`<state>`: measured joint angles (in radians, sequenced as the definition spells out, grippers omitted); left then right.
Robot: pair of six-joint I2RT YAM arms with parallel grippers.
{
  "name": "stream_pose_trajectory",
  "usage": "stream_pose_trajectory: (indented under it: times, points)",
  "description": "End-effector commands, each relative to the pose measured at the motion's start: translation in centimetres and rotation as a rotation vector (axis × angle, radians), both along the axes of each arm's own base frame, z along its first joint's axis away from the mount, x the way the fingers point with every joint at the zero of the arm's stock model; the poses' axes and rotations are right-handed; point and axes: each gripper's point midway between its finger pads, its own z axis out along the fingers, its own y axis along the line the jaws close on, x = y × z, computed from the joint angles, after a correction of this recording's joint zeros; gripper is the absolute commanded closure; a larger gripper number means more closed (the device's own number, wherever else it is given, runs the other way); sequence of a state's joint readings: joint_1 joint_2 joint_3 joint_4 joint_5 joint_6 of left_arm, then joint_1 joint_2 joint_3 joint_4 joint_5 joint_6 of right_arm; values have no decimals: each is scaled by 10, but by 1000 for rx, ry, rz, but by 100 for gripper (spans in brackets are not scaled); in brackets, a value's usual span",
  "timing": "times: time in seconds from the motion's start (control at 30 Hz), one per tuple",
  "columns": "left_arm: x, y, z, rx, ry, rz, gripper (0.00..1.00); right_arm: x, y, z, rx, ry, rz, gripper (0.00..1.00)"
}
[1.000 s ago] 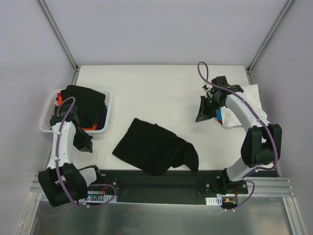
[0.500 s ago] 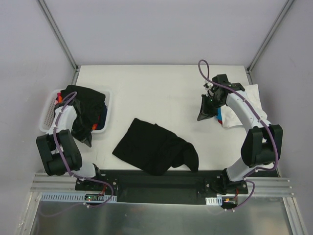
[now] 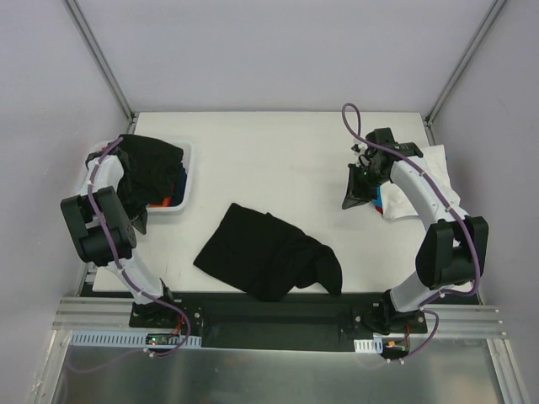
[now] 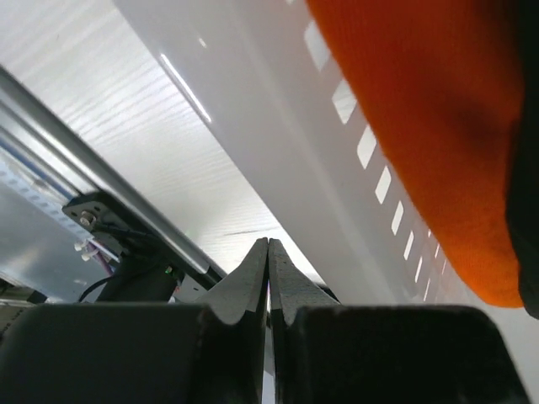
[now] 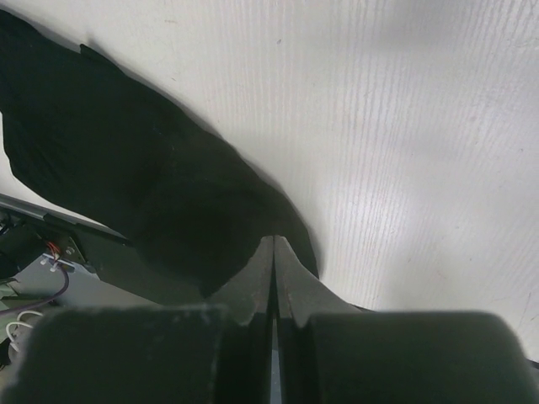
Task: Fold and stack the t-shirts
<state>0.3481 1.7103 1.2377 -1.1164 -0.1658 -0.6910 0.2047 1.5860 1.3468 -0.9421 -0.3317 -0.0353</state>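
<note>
While black t-shirt [image 3: 265,252] lies crumpled mid-worktop, likely next to fold | I read left fingers [image 4: 248,282] closed, empty, beside basket [image 4: 320,151] holding orange t-shirt [image 4: 438,126] | right fingers [image 5: 290,286] closed, empty, near white t-shirt [image 3: 445,164]

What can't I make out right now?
- Top view: crumpled black t-shirt and left arm cover whatever else fills the white mesh plastic basket.
- Top view: right arm hides most of the red-and-blue cloth.
- Left wrist view: orange cloth shirt cut off by the frame edge.
</note>
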Motion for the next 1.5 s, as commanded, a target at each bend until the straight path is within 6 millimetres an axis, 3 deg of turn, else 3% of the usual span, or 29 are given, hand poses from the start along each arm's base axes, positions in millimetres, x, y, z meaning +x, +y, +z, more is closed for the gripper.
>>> stream_pose_trajectory:
  times: [0.0,0.17,0.37,0.5,0.6,0.73,0.83,1.0,1.07,1.17,1.23,1.47]
  points:
    - [51,23,-8,24,-83,-41,100,-4,-6,17,-14,-43,11,99]
    - [75,37,-4,22,-120,-32,100,-6,-6,19,-11,-45,9,99]
    - [137,48,21,13,-301,-71,100,-10,-6,15,-5,-29,11,99]
    - [163,64,34,66,-352,-97,100,-11,-6,16,-2,-28,8,99]
    - [175,70,32,62,-351,-97,100,-13,-6,17,-5,-28,5,99]
    - [174,56,31,2,-351,-89,100,-17,-10,18,-21,-35,3,99]
    - [160,40,40,25,-367,-130,100,-19,-12,17,-24,-37,-2,99]
    - [120,-11,52,19,-391,-283,100,-17,-9,13,-12,-31,-11,99]
    - [102,-23,39,-13,-382,-311,100,-14,-6,14,-2,-34,-17,99]
    - [93,-31,11,-71,-341,-365,100,-12,-3,12,16,-24,-19,99]
    - [97,-35,2,-123,-329,-397,100,-12,-2,13,22,-23,-17,99]
    - [156,-10,-12,-135,-336,-452,100,-20,-9,22,-7,-39,3,99]
